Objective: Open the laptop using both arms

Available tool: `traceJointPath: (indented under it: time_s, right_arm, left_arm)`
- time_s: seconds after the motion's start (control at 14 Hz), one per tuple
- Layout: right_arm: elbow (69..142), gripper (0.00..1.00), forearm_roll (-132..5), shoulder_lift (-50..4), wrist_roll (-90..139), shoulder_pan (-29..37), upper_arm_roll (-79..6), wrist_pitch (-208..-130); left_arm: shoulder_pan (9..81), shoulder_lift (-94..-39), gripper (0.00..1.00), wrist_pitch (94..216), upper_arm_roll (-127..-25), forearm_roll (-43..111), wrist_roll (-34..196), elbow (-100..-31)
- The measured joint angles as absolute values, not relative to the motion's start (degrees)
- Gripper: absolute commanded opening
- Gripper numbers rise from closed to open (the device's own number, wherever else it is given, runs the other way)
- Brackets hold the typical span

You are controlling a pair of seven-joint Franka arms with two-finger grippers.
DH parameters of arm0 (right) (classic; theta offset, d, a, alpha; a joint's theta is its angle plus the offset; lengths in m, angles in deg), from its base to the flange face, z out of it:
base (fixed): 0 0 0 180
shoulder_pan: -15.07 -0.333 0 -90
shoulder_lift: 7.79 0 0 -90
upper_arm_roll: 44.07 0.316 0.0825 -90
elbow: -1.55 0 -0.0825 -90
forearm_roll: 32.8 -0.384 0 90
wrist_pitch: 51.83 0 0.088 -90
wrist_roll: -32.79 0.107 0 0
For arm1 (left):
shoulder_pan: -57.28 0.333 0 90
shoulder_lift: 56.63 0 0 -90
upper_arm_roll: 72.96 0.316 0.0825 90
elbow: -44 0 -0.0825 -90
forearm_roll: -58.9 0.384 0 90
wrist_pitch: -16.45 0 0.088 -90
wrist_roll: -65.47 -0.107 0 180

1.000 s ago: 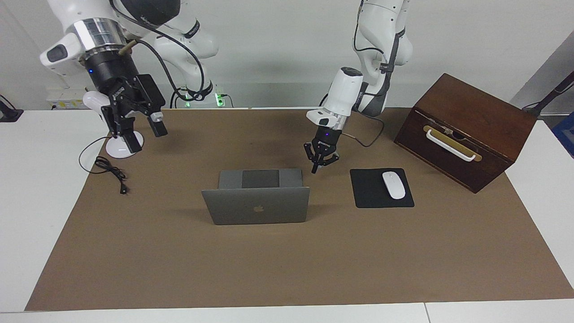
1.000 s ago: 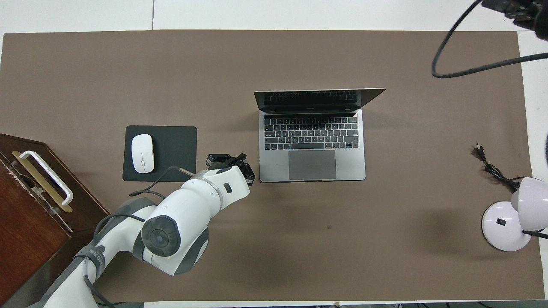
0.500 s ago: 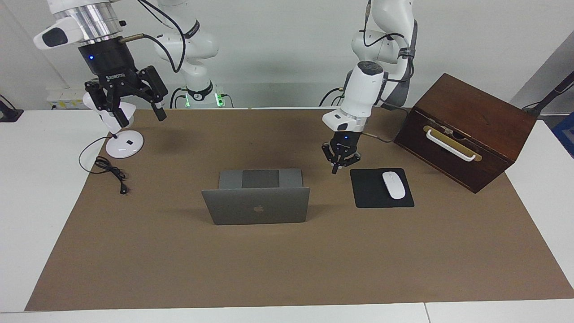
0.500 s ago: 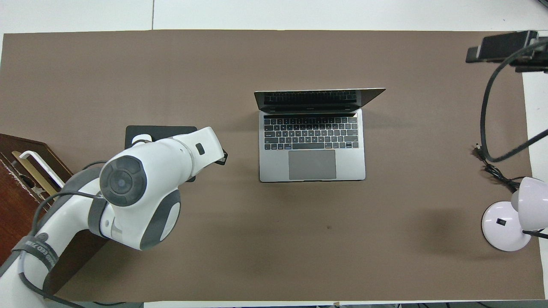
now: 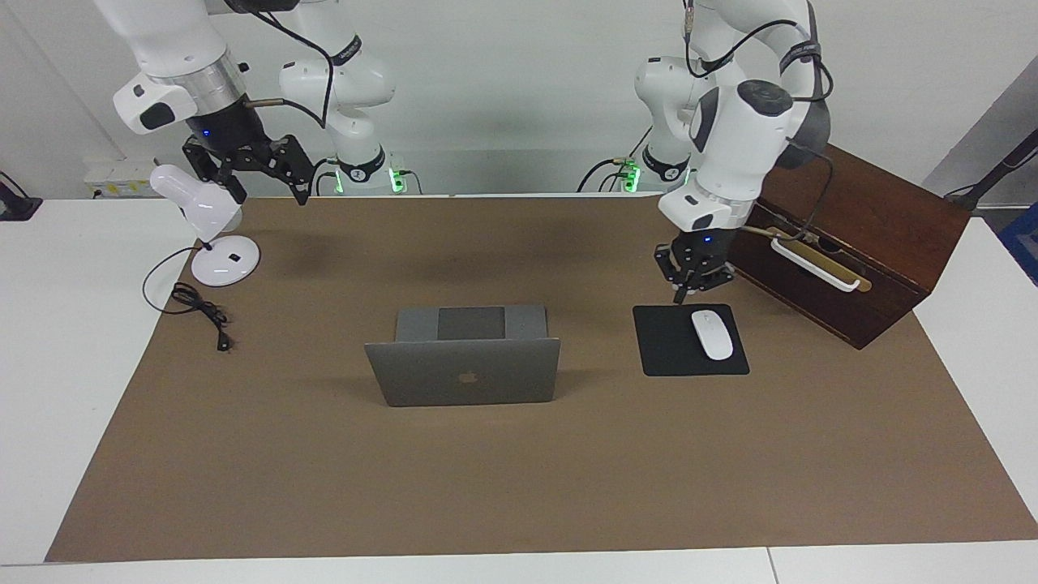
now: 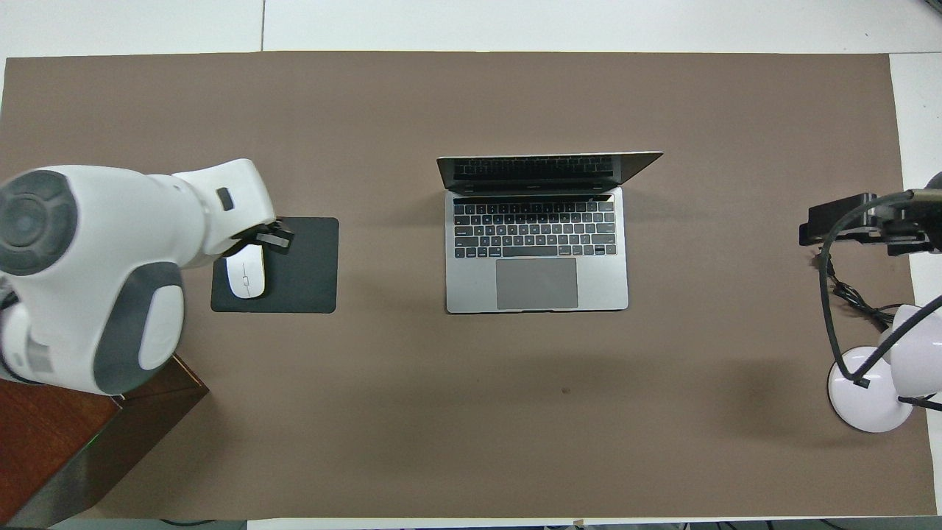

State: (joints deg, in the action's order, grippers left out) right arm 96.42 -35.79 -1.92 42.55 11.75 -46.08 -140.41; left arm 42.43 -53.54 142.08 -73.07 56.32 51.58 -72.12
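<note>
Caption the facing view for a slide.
Laptop stands open on the brown mat; left tool shut over the mouse pad, right tool open above the desk lamp.

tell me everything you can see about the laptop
The laptop is thin and silver-grey, metal by the look of it, with an apple logo on its lid. It stands open in the middle of the brown table cover, lid about upright, logo side facing away from the robots. Inside are a black keyboard, a large grey trackpad and a dark screen. Nothing touches it but the cover; neither gripper is near it.
</note>
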Motion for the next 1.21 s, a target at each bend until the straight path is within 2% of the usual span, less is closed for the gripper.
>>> traceJointPath:
  time_s: [0.14,0.21,0.29,0.36,0.43,1.0,1.21]
  right_arm:
    - [99.86,1.0,-35.78,-0.52,42.6,13.38,-46.11,-142.52]
    - [100.93,1.0,-35.78,-0.2,42.58,13.96,-46.11,-144.41]
    - [101.49,1.0,-35.57,-0.13,42.2,14.28,-46.13,-146.22]
    - [101.71,1.0,-34.8,-0.13,40.92,14.55,-46.12,-147.26]
    - [101.76,1.0,-33.6,-0.13,38.89,14.79,-46.13,-147.93]
    - [101.51,1.0,-32.84,-0.11,33.53,15.46,-46.11,-149.66]
    - [99.6,1.0,-32.83,-0.32,33.41,15.45,-46.07,-147.4]
  left_arm:
    - [46.46,-51.33,0.0,138.76,-72.94,56.32,48.17,-71.96]
    - [47.83,-50.39,0.1,136.81,-72.9,56.32,47.53,-71.61]
    - [48.73,-49.62,0.34,134.38,-72.9,56.32,47.39,-70.8]
    - [49.23,-49.27,0.86,131.88,-72.94,56.68,47.4,-69.43]
    - [49.58,-49.18,1.0,129.36,-72.94,57.68,47.71,-67.62]
    - [53.16,-48.99,1.0,122.87,-72.94,58.98,54.26,-62.4]
    - [54.28,-48.97,1.0,120.18,-72.94,58.98,59.64,-59.14]
